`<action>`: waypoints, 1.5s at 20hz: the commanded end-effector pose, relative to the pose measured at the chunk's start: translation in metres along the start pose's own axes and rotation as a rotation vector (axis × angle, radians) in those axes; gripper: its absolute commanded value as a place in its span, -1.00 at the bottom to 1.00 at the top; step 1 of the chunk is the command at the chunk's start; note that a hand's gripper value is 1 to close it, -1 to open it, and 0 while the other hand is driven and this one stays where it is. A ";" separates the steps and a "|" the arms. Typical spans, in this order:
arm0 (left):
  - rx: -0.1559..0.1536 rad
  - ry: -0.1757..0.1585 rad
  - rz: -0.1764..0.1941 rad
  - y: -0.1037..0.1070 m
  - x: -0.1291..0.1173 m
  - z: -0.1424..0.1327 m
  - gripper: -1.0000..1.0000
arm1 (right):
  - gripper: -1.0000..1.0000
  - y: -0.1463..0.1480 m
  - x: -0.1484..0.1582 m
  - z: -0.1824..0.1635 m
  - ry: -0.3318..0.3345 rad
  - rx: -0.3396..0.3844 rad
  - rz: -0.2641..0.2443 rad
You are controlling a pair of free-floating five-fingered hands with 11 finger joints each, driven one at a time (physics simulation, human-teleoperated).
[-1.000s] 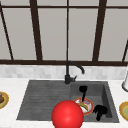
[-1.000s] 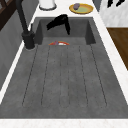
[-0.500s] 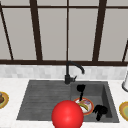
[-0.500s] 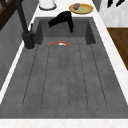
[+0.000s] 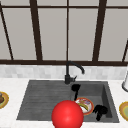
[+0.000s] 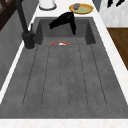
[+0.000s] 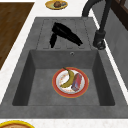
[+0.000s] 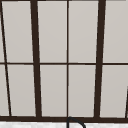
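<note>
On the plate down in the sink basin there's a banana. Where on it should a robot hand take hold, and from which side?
Probably at the middle of the banana, coming straight down from above. It lies flat on the red-rimmed plate in the basin, curving along the plate's left half, with a reddish block close on its right. The basin walls hinder a sideways approach, and its outer left side has free room for fingers.

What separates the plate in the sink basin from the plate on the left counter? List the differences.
The basin plate has a red rim and a white centre; the counter plate is yellow.
The basin plate carries a banana and a reddish block; the counter plate carries one brown lump.
The basin plate sits down in the basin; the counter plate sits on the white counter.
Both are round, lie flat and hold food.
</note>
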State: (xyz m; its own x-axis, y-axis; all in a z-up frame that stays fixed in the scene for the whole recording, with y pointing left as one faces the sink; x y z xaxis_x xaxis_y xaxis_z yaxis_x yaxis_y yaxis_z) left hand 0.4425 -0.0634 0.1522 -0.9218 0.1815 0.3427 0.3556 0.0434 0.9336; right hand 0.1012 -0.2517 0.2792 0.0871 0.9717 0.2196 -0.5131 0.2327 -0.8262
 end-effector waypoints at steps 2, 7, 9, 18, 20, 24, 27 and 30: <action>0.000 0.001 0.000 0.017 0.020 0.021 -1.00 | 0.00 0.000 0.000 0.000 0.000 0.000 0.000; -0.003 -0.008 0.007 0.029 0.037 0.051 -1.00 | 0.00 0.000 0.000 0.000 0.000 0.000 0.000; -0.008 -0.001 0.012 0.036 0.039 0.068 -1.00 | 0.00 0.000 0.000 0.000 0.000 0.000 0.000; 0.002 0.020 -0.016 0.026 0.056 0.133 -1.00 | 0.00 0.000 0.000 0.000 0.000 0.000 0.000; 0.004 0.024 -0.017 0.022 0.062 0.147 -1.00 | 0.00 0.000 0.000 0.000 0.000 0.000 0.000; 0.003 0.030 -0.022 0.008 0.079 0.172 -1.00 | 0.00 0.000 0.000 0.000 0.000 0.000 0.000; 0.007 0.014 -0.018 0.001 0.099 0.190 -1.00 | 0.00 0.000 0.000 0.000 0.000 0.000 0.000; 0.021 0.028 -0.013 -0.006 0.115 0.205 -1.00 | 0.00 0.000 0.000 0.000 0.000 0.000 0.000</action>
State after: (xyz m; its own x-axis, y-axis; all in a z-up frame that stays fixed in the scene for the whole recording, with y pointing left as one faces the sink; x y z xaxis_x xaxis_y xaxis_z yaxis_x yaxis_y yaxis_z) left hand 0.3794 0.1421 0.1672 -0.9232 0.1777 0.3409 0.3527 0.0391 0.9349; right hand 0.1012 -0.2517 0.2792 0.0871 0.9717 0.2196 -0.5131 0.2327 -0.8262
